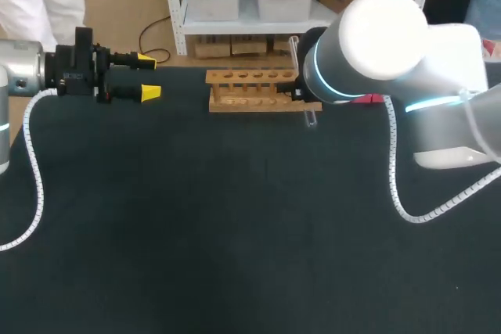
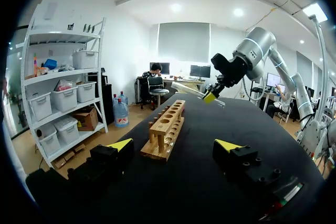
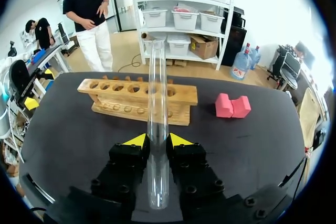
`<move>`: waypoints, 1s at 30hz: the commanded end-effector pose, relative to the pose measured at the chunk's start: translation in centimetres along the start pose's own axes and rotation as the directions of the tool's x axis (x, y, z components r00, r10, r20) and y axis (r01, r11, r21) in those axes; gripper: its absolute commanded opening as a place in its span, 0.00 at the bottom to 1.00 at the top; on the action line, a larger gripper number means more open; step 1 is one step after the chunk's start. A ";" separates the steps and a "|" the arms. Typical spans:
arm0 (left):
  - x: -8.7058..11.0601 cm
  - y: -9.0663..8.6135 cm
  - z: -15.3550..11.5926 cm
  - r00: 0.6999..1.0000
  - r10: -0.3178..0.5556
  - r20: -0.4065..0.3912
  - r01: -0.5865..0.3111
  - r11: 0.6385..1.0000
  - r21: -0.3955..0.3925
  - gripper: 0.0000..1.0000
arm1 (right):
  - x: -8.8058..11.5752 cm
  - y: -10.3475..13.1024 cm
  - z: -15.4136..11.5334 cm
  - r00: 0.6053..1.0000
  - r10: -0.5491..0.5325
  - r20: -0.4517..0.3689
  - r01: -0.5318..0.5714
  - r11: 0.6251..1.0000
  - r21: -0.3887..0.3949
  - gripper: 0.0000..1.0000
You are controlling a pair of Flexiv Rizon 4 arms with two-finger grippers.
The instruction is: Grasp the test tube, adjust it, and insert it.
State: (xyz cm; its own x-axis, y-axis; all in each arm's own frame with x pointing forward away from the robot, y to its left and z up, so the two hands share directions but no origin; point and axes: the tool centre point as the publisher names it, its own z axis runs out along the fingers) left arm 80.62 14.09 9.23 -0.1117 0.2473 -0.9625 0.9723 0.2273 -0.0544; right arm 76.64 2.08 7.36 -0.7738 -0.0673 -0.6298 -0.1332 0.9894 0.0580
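Note:
A clear glass test tube (image 3: 156, 77) stands between the yellow-tipped fingers of my right gripper (image 3: 156, 141), which is shut on its lower part. The tube points towards the wooden rack (image 3: 137, 98), which has a row of several empty holes. In the left wrist view the right gripper (image 2: 212, 96) holds the test tube (image 2: 185, 89) tilted, above the far end of the rack (image 2: 165, 128). From above, the right arm hides most of that gripper; only the tube's ends (image 1: 311, 120) show beside the rack (image 1: 252, 90). My left gripper (image 1: 147, 76) hangs open and empty, left of the rack.
A pink foam block (image 3: 232, 106) lies on the black table just past the rack's end, beside my right arm (image 1: 383, 37). White coiled cables (image 1: 31, 162) hang from both arms over the table's sides.

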 end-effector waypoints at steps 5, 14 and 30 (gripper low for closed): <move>0.1 0.0 0.0 1.000 0.002 0.002 -0.002 1.000 0.000 1.00 | -0.4 0.8 2.3 1.000 -0.007 -0.016 0.006 1.000 -0.005 0.00; 0.1 0.0 0.0 1.000 0.002 0.002 -0.002 1.000 0.000 1.00 | -0.7 0.7 3.7 0.999 -0.019 -0.034 0.019 1.000 -0.001 0.00; 0.1 0.0 0.0 1.000 0.002 0.002 -0.002 1.000 0.000 1.00 | -0.9 1.0 5.4 0.998 -0.008 -0.064 0.007 1.000 -0.006 0.00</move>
State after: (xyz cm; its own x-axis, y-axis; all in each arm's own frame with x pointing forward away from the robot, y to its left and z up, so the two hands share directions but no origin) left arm 80.62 14.10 9.22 -0.1117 0.2474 -0.9625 0.9723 0.2273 -0.0544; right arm 80.15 3.65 4.13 -0.8078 -0.0815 -0.5838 -0.1404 0.9885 0.0563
